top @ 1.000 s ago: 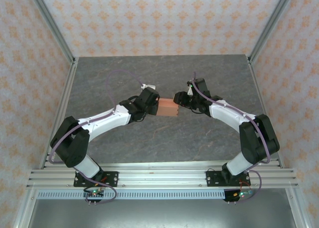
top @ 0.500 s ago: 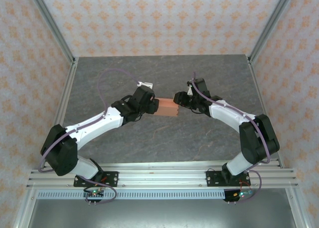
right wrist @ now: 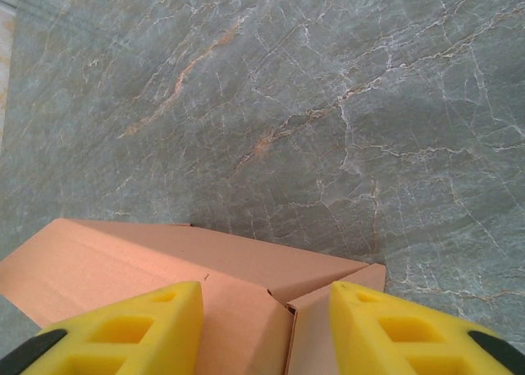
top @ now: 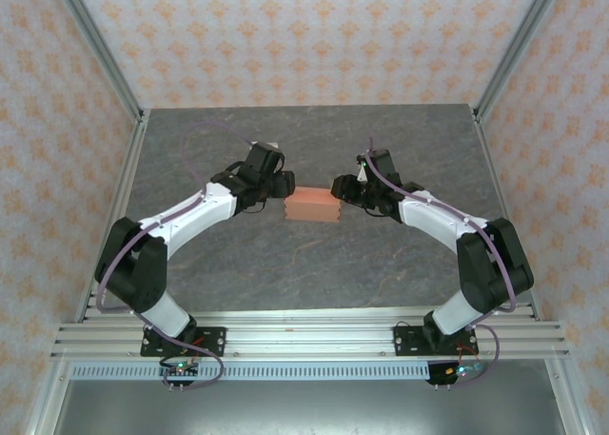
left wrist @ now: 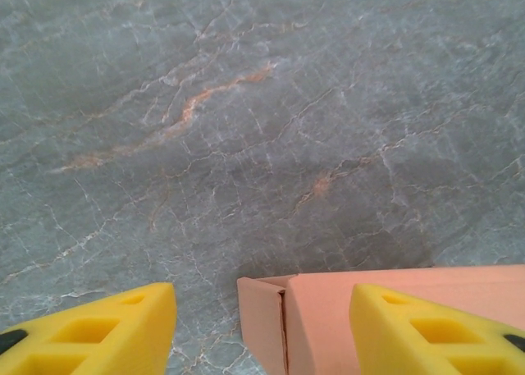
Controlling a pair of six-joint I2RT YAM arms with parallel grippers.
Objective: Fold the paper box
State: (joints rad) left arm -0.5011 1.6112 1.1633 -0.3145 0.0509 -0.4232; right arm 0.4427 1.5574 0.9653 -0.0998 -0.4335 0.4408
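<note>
The paper box [top: 314,206] is a small salmon-orange closed rectangular box lying flat at the middle of the table. My left gripper [top: 282,184] sits just off the box's left end, open. In the left wrist view the box's left end [left wrist: 275,326] lies between the yellow fingers [left wrist: 107,330], nearer the right one, with a side seam showing. My right gripper [top: 339,188] is at the box's right end. In the right wrist view its open gripper [right wrist: 267,330] straddles the box's [right wrist: 238,264] corner and end flap; the fingers [right wrist: 410,330] are partly spread.
The grey marble tabletop [top: 314,140] stretches all round the box. Aluminium frame posts [top: 124,102] and patterned walls close off the left, right and back. The arms' mounting rail [top: 304,335] runs along the near edge.
My left arm has swung its elbow out and back in, and its gripper has drawn back a little up and left from the box's left end. The right arm and the box have hardly moved.
</note>
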